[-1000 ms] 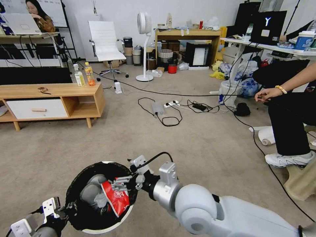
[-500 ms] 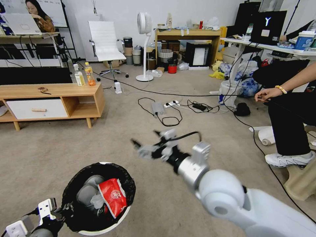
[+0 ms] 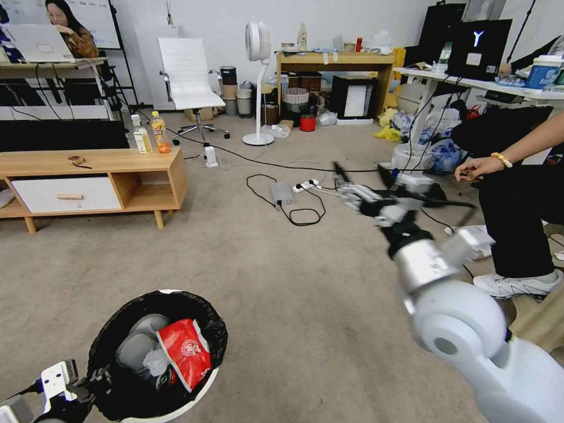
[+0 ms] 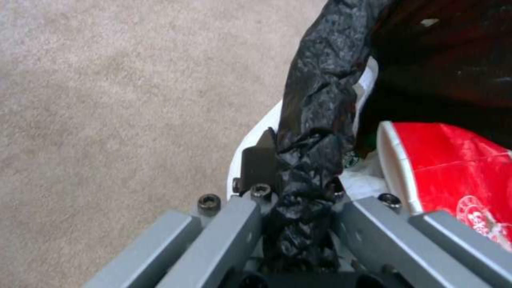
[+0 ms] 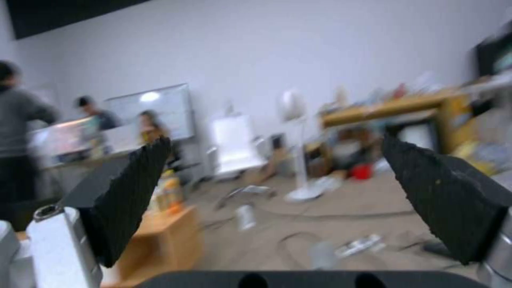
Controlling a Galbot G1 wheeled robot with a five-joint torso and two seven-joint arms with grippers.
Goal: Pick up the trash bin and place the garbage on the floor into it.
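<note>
One trash bin [image 3: 202, 385], one red packet [image 3: 183, 351] inside, left tool [image 4: 299, 180] pinching its rim.

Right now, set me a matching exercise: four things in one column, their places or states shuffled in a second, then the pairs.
Things:
1. round white plastic trash bin with black bag
2. flat red packet with white logo
3. left gripper
4. right gripper

States:
A. open, raised above the carpet
B. lying inside the bin
C. shut on the bin's rim
D. held at its rim

Pairs: 1-D, 2-B, 3-C, 4-A
</note>
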